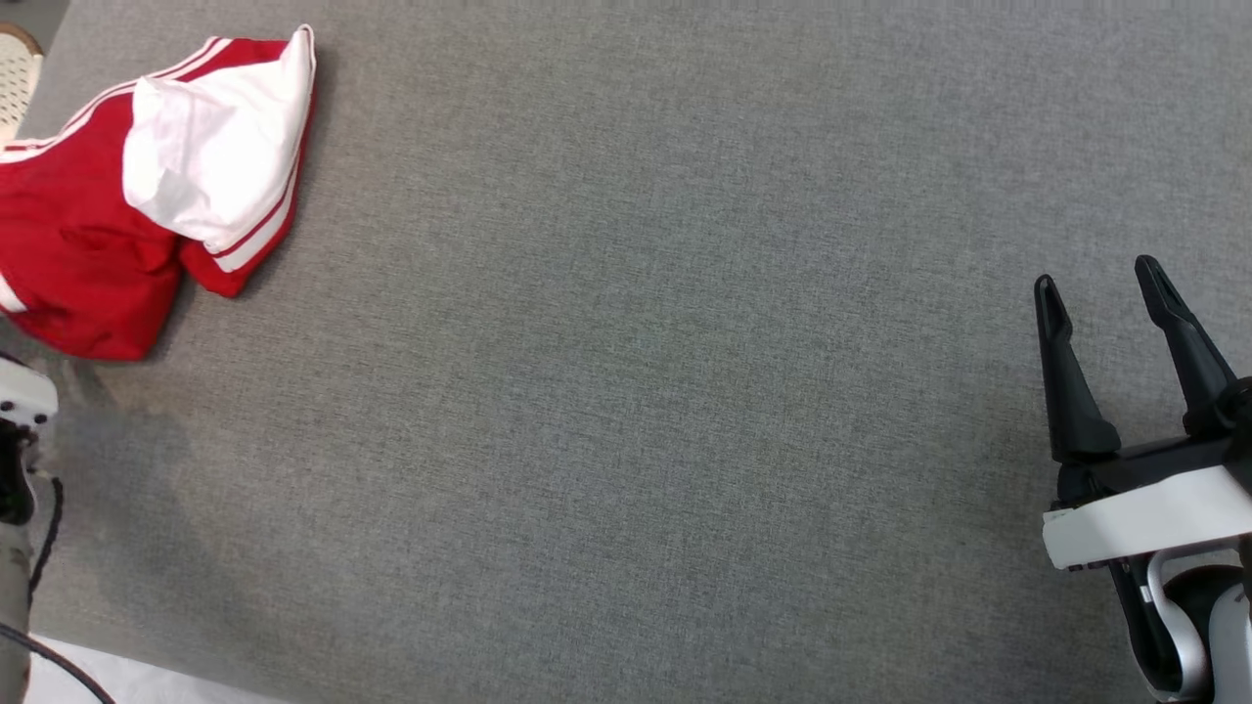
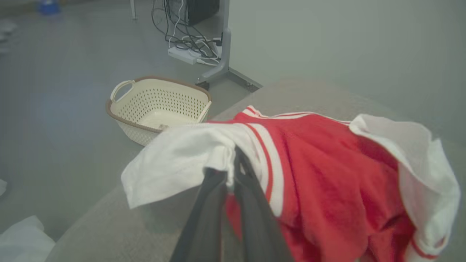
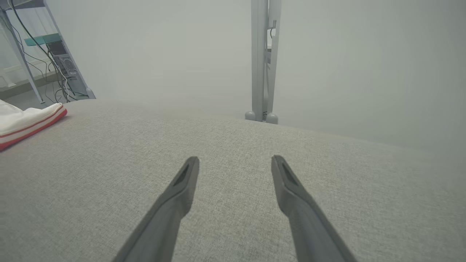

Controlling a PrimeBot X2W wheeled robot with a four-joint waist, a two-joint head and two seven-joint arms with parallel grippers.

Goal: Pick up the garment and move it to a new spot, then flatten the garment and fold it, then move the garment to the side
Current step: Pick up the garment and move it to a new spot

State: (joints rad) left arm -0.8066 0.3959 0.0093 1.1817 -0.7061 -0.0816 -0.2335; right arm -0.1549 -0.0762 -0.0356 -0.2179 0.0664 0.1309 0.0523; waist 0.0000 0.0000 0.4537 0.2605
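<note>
While the red-and-white garment [image 1: 98,225] lies bunched at the table's [image 1: 626,391] far left corner, the left gripper [image 2: 233,171] is pinched shut on its white edge, though haze blurs how deep the bite goes. The pick-up is in hand. Next comes a lift and release. The right gripper [image 1: 1097,276] hovers wide open, holding nothing.

Grey fabric tabletop [image 1: 685,391]; cream basket [image 2: 156,105] on floor [image 2: 54,91]; cables [image 2: 189,40] by stand leg [image 2: 226,54].

Cloth garment [image 1: 88,244], woven matt table [image 1: 685,391], probably plastic basket [image 2: 171,102]
</note>
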